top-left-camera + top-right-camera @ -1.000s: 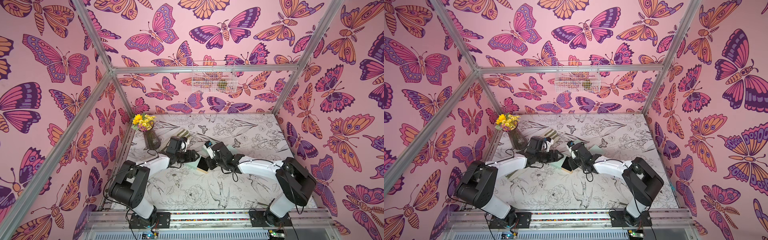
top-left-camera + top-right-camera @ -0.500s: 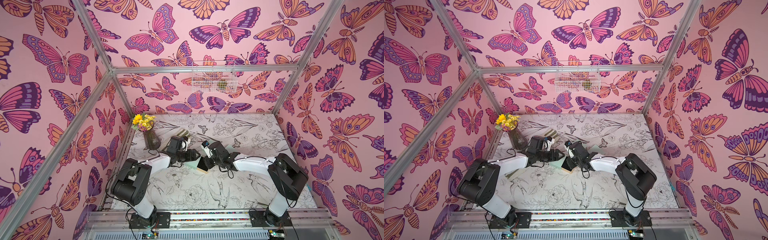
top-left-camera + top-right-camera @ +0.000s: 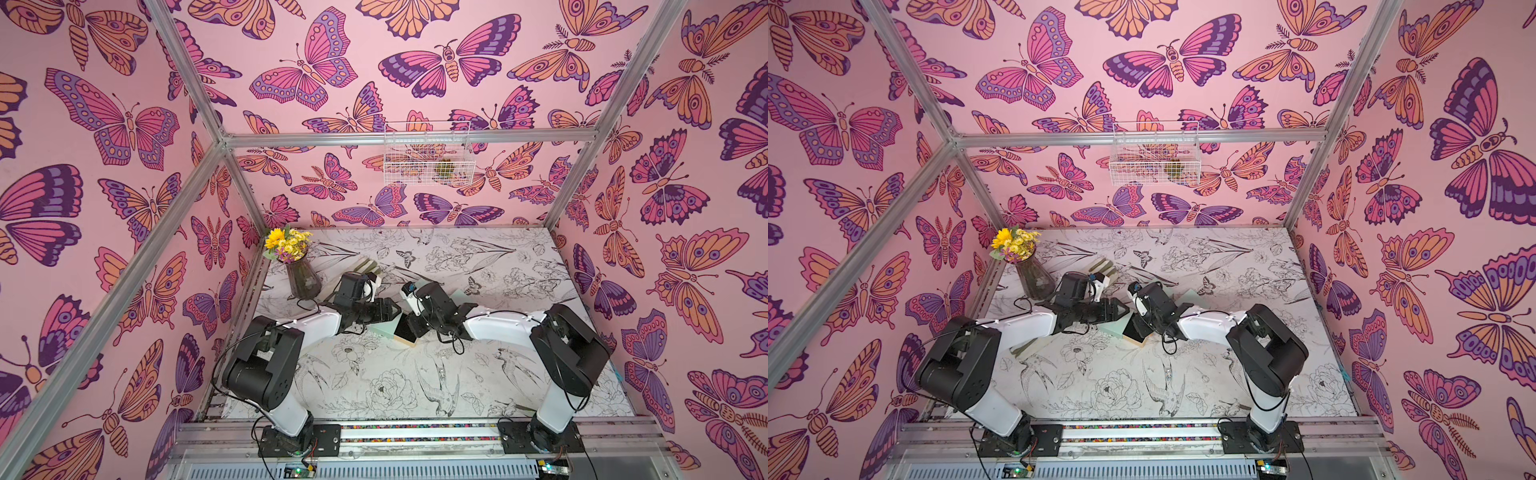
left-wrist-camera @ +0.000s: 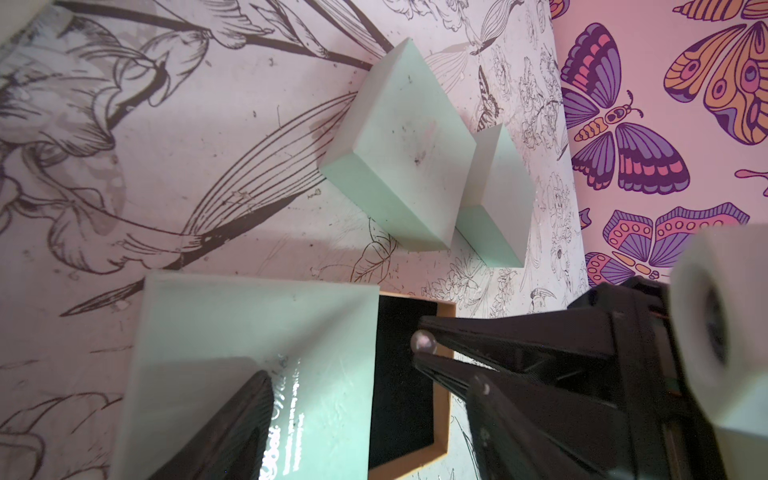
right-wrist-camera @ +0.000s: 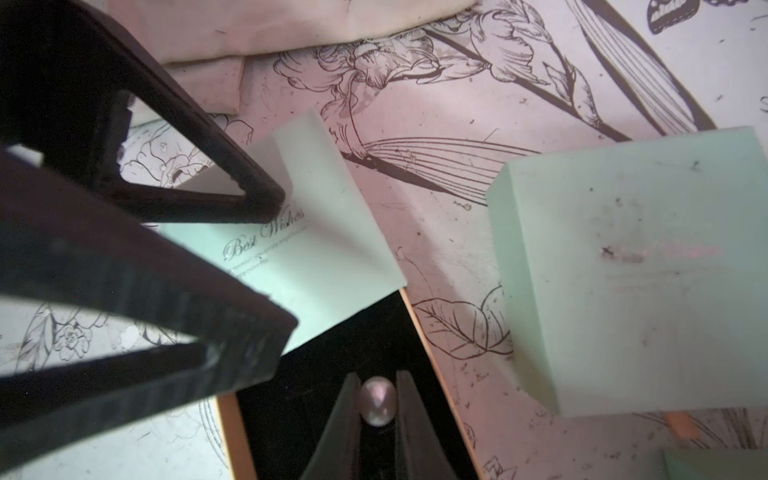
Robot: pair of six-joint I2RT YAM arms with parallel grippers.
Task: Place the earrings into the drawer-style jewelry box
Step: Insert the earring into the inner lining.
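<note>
The jewelry box [image 3: 384, 330] is a mint sleeve printed "Best Wishes" [image 5: 291, 257], with its black-lined, tan-rimmed drawer [image 4: 444, 374] pulled out. My right gripper [image 5: 377, 380] is shut on a round pearl earring [image 5: 377, 401], which hangs over the drawer's black lining [image 5: 316, 374]. The left wrist view shows the same earring [image 4: 423, 343] between the right gripper's tips. My left gripper [image 4: 370, 378] is open, with both fingers over the box; whether they touch it I cannot tell. In both top views the two grippers [image 3: 392, 309] [image 3: 1133, 330] meet over the box [image 3: 1112, 328].
Two more mint boxes [image 4: 399, 141] [image 4: 498, 195] lie just beyond the drawer. A glass vase of yellow flowers [image 3: 303, 278] stands at the back left, with flat pale pads [image 3: 368, 266] next to it. A wire basket [image 3: 428, 158] hangs on the back wall.
My right arm has shifted slightly left, bringing the earring over the drawer. The left arm has not moved.
</note>
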